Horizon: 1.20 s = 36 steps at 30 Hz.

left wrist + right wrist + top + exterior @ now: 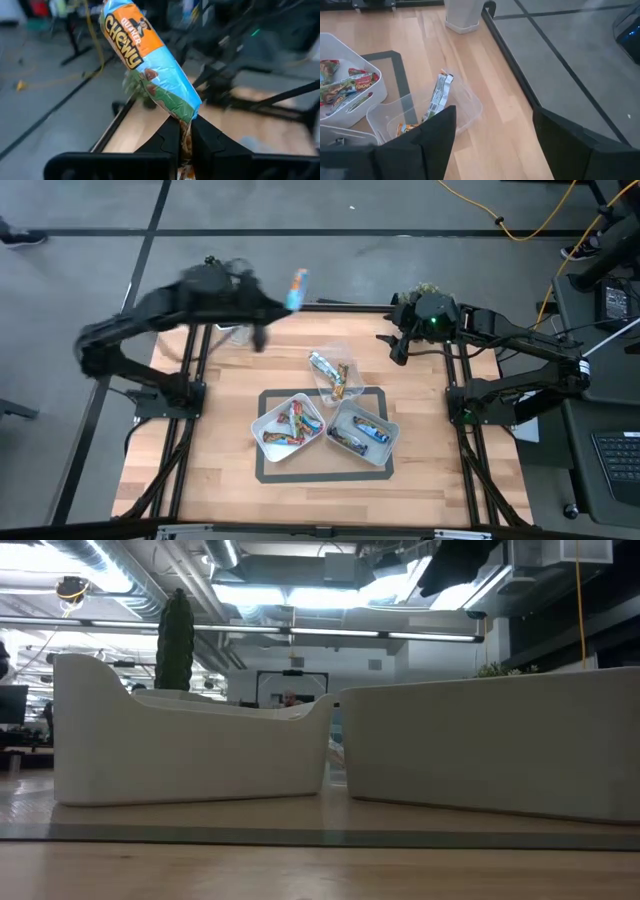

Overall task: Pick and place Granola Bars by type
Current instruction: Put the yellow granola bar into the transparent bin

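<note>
My left gripper is raised over the table's far edge, left of the middle, shut on a blue and orange Granola Bar. My right gripper hangs open over the table's far right part and touches nothing. A clear tub near the table's middle holds a silver-grey bar and an orange one. The white tub holds red and green bars. The grey tub holds a blue bar and a dark one. My left gripper pinches the blue and orange bar between its two fingers, at the wrapper's green end. The bar is lifted clear of the table. It sticks out beyond the fingertips, slanting away from them, its orange end farthest off.
The two tubs stand on a grey-bordered mat on the near half of the wooden table. A white container stands at the far left corner. Black frame rails run along both table sides. Bare wood lies left and right of the tubs.
</note>
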Motion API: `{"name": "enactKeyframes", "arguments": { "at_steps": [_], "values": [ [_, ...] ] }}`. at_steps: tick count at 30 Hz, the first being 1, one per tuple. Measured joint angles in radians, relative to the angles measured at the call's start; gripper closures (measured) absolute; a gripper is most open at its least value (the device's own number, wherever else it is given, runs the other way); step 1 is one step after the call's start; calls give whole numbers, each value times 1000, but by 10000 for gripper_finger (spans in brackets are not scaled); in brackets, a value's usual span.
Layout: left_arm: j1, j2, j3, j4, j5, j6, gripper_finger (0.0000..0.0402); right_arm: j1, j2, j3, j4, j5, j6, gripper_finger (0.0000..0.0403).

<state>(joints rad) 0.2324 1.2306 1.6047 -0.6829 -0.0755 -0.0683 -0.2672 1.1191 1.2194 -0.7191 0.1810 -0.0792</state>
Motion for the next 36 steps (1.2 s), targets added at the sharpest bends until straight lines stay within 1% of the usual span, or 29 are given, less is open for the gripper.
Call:
{"name": "enactKeyframes", "arguments": {
  "at_steps": [4, 6, 8, 11, 13, 16, 19, 23, 28, 32, 36],
  "values": [
    [-107, -117, 0, -39, -12, -25, 389, 0, 0, 0, -7, 0, 24, 138],
    [-181, -145, 0, -64, -27, -54, 388, 0, 0, 0, -9, 0, 40, 138],
    [-258, -157, 0, -96, -65, -80, 388, 0, 0, 0, -9, 0, 52, 138],
    [-368, -146, -2, -121, -109, -121, 388, 0, 0, 0, -9, 0, 63, 138],
    [-425, -121, -11, -109, -119, -137, 388, 0, 0, 0, -9, 0, 77, 138],
    [-468, -50, -17, -81, -134, -136, 387, 0, 0, 0, -9, 0, 79, 138],
    [-461, 24, -18, -76, -136, -136, 387, 0, 0, 0, -9, 0, 93, 138],
    [-413, 95, -18, -76, -132, -138, 387, 0, 0, 0, -9, 0, 109, 138],
    [-295, 201, -17, -77, -118, -120, 387, 5, 0, 0, -8, 0, 124, 138],
    [-190, 338, -17, -80, -69, -98, 387, 5, 0, 0, -9, 0, 108, 138],
    [-112, 490, -17, -81, -16, -86, 387, 5, 0, 0, -15, 0, 100, 138]
  ]
}}
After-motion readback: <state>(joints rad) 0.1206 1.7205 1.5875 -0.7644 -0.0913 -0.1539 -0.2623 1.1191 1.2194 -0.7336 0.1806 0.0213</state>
